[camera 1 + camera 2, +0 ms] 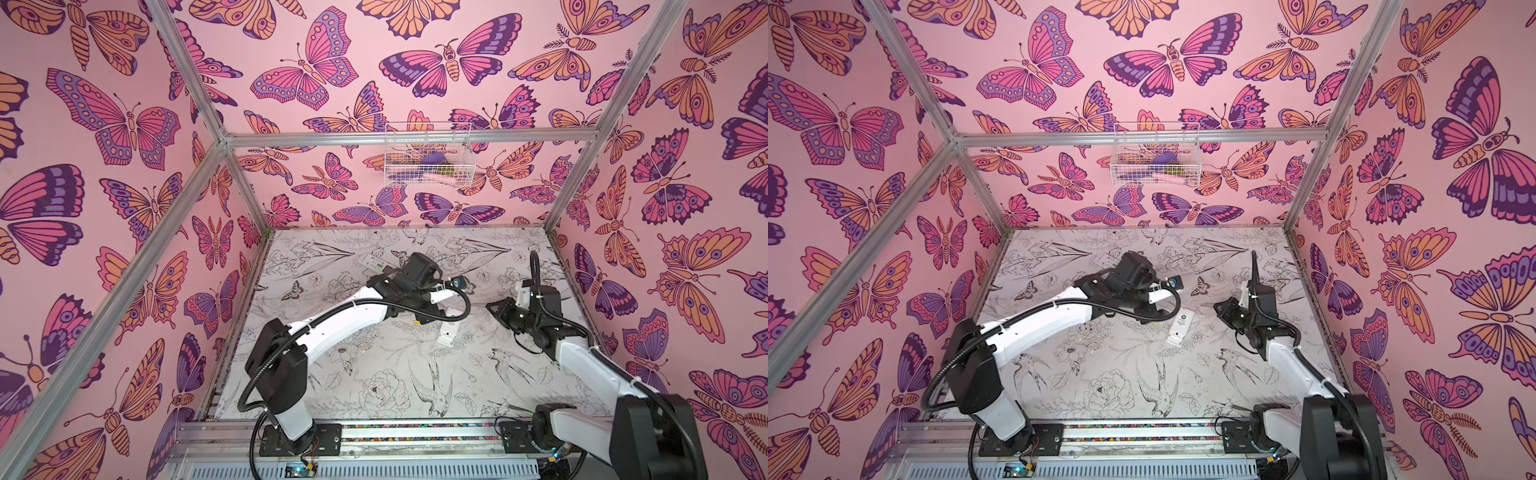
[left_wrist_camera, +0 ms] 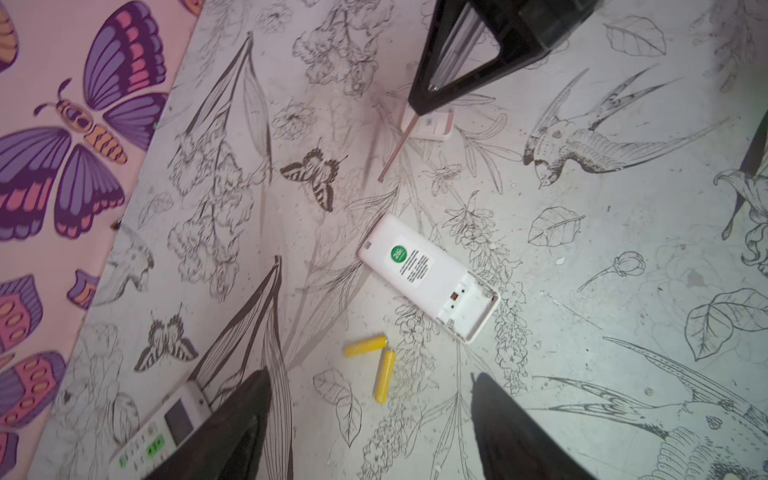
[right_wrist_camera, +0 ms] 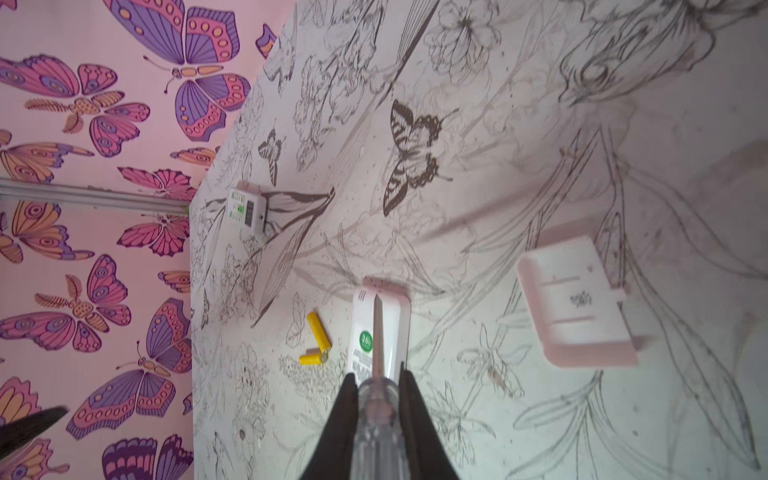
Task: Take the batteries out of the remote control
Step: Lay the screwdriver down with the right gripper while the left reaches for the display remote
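Pink butterfly-print walls enclose a table [image 1: 374, 365] covered in black-and-white bird and flower drawings. On it a white plastic remote control [image 2: 415, 266] lies face down, its battery compartment uncovered. Two yellow cylindrical batteries [image 2: 365, 346] lie on the table just beside the remote control, their ends nearly meeting in a V. The left gripper [image 2: 368, 380] hangs above them, jaws wide apart and holding nothing. The right gripper [image 3: 379, 380] is clamped on a thin clear-handled screwdriver [image 3: 376, 415], whose metal shaft sticks out past the fingertips. A pale rectangular battery cover [image 3: 575, 303] lies apart from the remote control. A second white remote with green buttons [image 3: 247, 208] lies face up near the wall.
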Controlling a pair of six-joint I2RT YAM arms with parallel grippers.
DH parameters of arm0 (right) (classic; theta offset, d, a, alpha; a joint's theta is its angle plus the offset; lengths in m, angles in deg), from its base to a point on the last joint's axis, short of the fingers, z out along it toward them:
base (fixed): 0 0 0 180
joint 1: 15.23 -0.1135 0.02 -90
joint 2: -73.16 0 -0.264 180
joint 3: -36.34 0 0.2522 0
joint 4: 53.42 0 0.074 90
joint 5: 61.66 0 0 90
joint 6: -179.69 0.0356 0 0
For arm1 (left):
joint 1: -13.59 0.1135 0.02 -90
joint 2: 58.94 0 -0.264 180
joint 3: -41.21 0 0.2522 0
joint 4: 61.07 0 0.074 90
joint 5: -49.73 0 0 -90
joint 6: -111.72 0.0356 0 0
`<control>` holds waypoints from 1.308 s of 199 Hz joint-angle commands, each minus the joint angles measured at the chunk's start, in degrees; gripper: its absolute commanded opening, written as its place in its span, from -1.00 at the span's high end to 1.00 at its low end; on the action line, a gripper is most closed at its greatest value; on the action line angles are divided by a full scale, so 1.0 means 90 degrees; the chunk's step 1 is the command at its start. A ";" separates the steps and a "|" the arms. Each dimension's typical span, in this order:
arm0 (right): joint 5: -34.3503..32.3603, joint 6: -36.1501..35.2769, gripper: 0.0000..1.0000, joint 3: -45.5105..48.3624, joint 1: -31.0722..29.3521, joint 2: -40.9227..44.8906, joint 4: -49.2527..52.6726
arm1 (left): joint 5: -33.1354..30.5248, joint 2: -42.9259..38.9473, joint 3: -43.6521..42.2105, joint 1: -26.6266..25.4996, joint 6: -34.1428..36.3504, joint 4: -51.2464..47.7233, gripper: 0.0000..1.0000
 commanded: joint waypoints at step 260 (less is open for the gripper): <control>0.0860 -0.0676 -0.22 -0.3026 -0.0056 -0.4183 0.0897 | 0.2123 -0.2247 -0.2479 0.3670 -0.1946 0.0344 -0.88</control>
